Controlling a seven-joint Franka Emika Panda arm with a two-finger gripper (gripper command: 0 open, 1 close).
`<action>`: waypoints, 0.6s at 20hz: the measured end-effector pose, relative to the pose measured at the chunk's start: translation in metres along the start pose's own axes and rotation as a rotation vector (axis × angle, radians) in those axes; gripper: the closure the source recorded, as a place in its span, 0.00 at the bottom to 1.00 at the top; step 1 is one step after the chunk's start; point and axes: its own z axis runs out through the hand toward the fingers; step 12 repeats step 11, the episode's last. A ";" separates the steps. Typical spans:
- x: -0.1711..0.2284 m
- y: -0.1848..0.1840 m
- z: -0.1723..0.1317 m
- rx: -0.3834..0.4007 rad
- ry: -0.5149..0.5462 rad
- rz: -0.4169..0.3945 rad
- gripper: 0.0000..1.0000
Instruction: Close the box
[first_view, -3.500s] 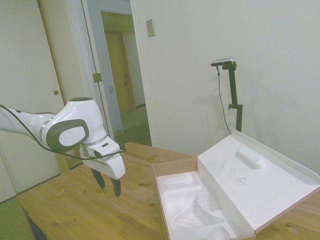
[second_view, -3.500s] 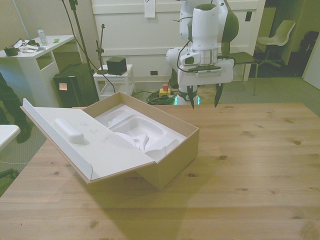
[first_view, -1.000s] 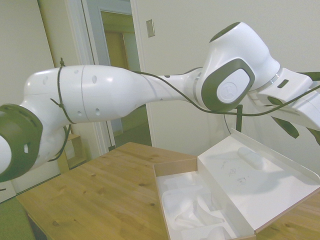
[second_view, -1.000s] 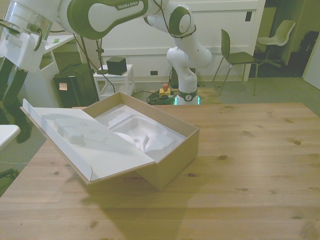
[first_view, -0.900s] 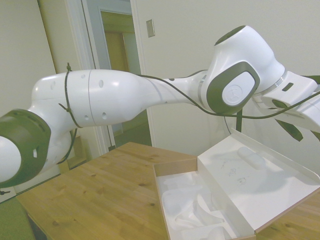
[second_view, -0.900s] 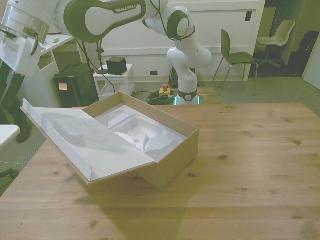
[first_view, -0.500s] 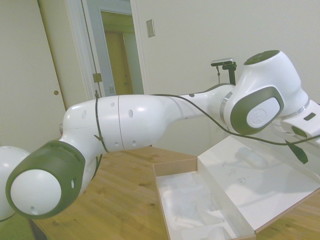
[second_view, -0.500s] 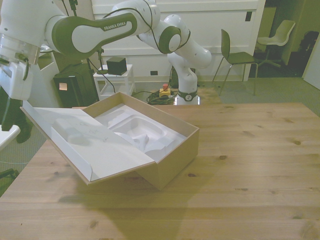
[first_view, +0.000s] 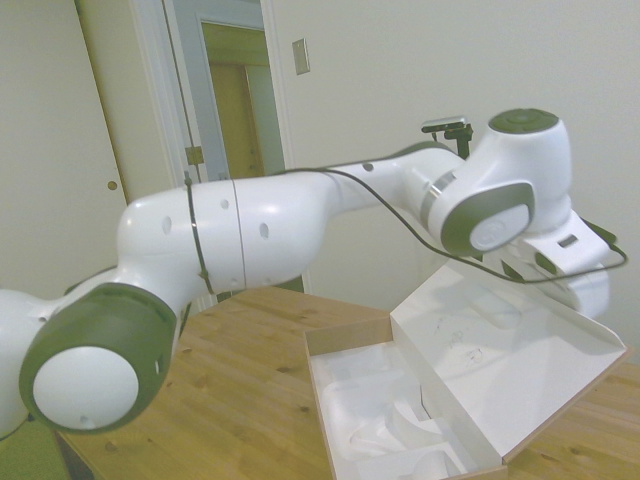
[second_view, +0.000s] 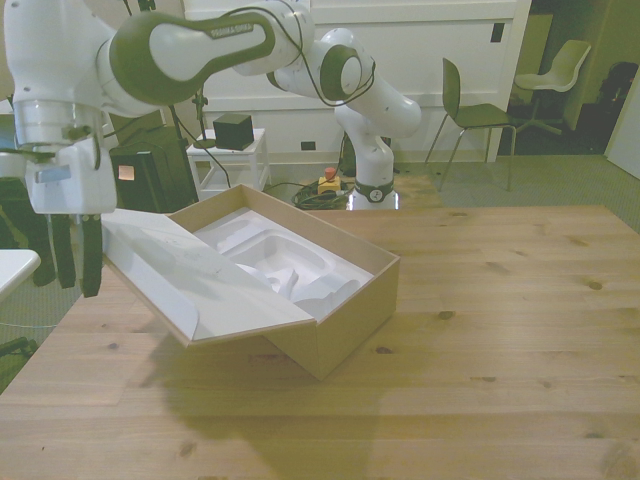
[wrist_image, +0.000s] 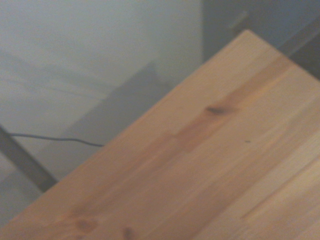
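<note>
Box (second_view: 300, 290) sat on the table (second_view: 480, 330) at the left-centre of the front view, its base open and the white moulded insert (second_view: 275, 262) showing. You had the lid (second_view: 190, 275) raised and slanting up toward that view's left edge, white lining facing up. Your pincer (second_view: 76, 262) hung at the far left, just beside the lid's outer edge, its two dark fingers (second_view: 91, 262) pointing down with a narrow gap between them, holding nothing. The wrist view showed the blurred table edge, with a pale grey surface and a cable beyond it.
</note>
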 end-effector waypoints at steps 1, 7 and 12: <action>-0.016 -0.010 -0.008 0.012 -0.024 -0.014 0.00; -0.154 -0.032 -0.004 -0.114 -0.307 -0.146 0.00; -0.232 -0.015 0.003 -0.240 -0.425 -0.293 0.00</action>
